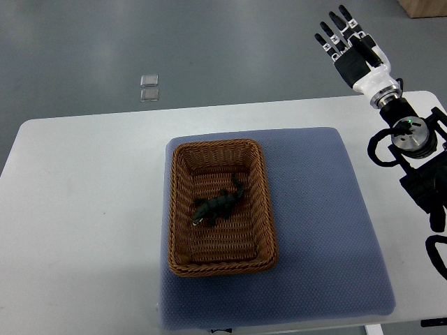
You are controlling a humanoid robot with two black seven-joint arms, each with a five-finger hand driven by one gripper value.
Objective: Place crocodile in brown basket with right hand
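The right hand (357, 61) is held beyond the counter's (84, 209) far right corner, its fingers (334, 31) stretched apart and straight, with nothing gripped. The crocodile (218, 204) is seen well apart from the fingers, lower and to their left, lying inside the brown basket (179, 209). The basket is set on a blue mat (321, 223), itself nearer the fingers.
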